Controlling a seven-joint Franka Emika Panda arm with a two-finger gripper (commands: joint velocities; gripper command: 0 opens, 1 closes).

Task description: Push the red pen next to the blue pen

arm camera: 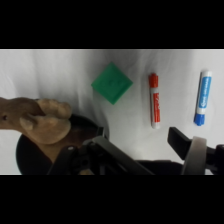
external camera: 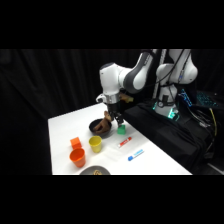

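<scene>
The red pen (arm camera: 155,100) lay flat on the white table (arm camera: 50,70), lengthwise up and down in the wrist view, and the blue pen (arm camera: 202,97) lay roughly parallel at its 3 o'clock, apart from it with bare table between. A green block (arm camera: 112,82) sat near the red pen's 9 o'clock. From the side, the red pen (external camera: 125,141) lay at the 5 o'clock of the gripper (external camera: 115,120), the blue pen (external camera: 135,155) beyond it at the red pen's 5 o'clock. The gripper hung over a dark bowl (external camera: 100,128) holding a brown object (arm camera: 42,120); the gripper was open. A yellow cup (external camera: 95,144) and orange cup (external camera: 77,157) stood at the bowl's 7 o'clock.
</scene>
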